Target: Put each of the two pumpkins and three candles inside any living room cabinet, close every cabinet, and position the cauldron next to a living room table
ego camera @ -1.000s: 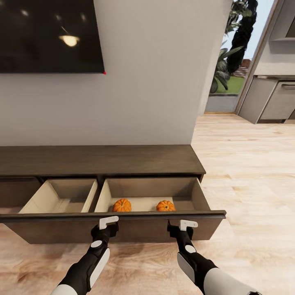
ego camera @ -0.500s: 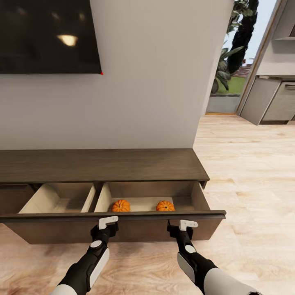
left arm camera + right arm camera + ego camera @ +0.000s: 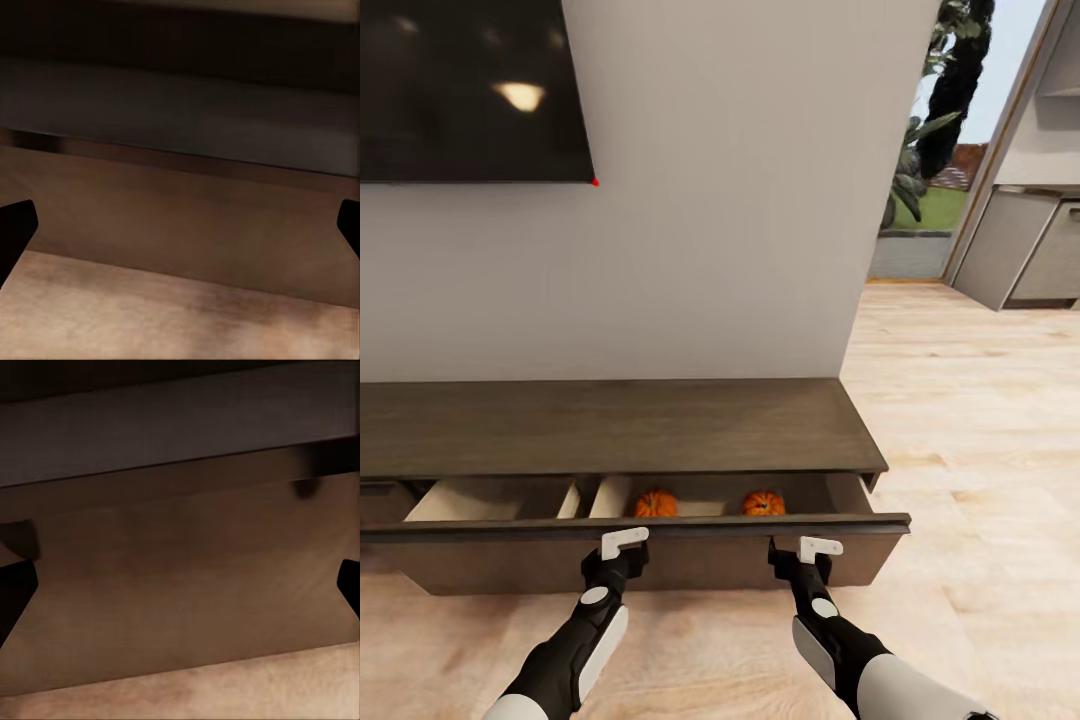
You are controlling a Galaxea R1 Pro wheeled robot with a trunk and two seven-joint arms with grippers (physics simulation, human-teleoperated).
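Two arms reaching forward, left gripper (image 3: 624, 542) and right gripper (image 3: 819, 547) spread wide against cabinet (image 3: 660, 560) drawer front, pumpkins (image 3: 656, 503) inside

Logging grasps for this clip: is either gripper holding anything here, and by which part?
Nothing is held. The left gripper and right gripper sit open against the drawer front of the cabinet, with nothing between the fingers.

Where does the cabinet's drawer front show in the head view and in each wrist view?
Head view: the drawer front runs across the lower middle, both grippers against it.
Left wrist view: the drawer front spans the middle, beyond the fingertips.
Right wrist view: the drawer front spans the middle.
Shared landmark: the pale wood floor below it.
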